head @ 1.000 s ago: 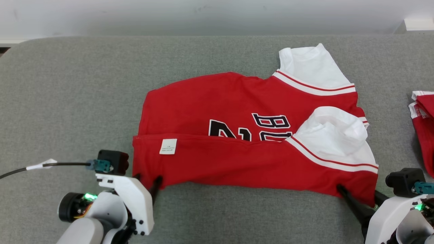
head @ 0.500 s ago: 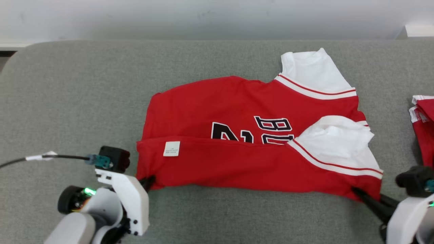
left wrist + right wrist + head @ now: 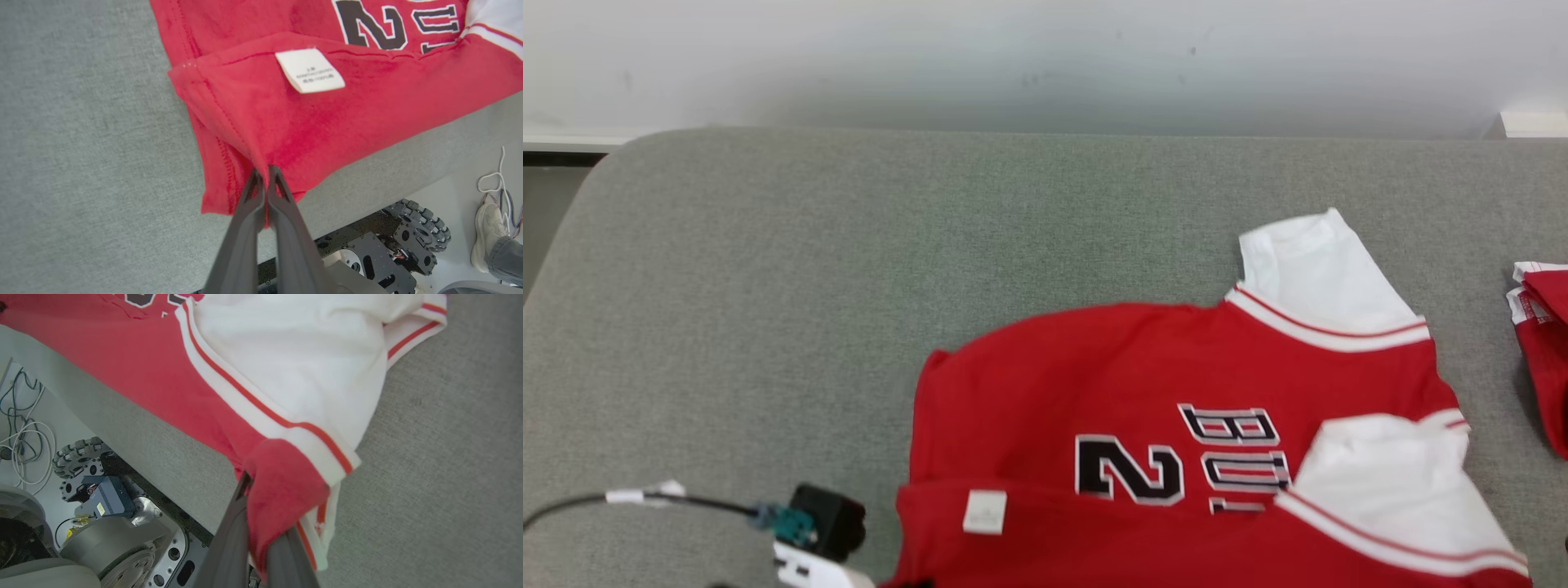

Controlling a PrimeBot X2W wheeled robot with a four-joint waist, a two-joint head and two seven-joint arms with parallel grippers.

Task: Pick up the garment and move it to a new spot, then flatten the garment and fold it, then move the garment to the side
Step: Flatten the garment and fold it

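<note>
the garment (image 3: 1094,384), a red jersey with white sleeves, is spread on the grey cloth-covered tabletop (image 3: 768,286), toward its near right part. its long side is laid along the near edge. one white sleeve (image 3: 1319,278) is turned toward the far edge. the near strip of the jersey is folded back over the body, so that a white label (image 3: 309,70) is shown on top and the black-and-white print (image 3: 1131,467) is partly covered. a second white sleeve (image 3: 1396,482) is carried on that folded strip near the right end.

the left gripper (image 3: 265,173) is seen pressed nearly together, with the hem-end corner of the folded strip pinched between its dark fingers (image 3: 245,220). the cloth is drawn into a taut ridge from that point. the right gripper (image 3: 255,498) is clamped on the sleeve-end corner, where a lump of red cloth is draped over its fingers (image 3: 231,539) and the white striped band is bunched just beside them.

another red garment (image 3: 1543,343) is lain at the tabletop's right edge, apart from the jersey. a black cable (image 3: 686,500) is run across the near left corner. below the near edge, a roller wheel (image 3: 421,220) of the base, a person's pale shoe (image 3: 484,232) and loose cords (image 3: 24,437) on the floor are seen.
</note>
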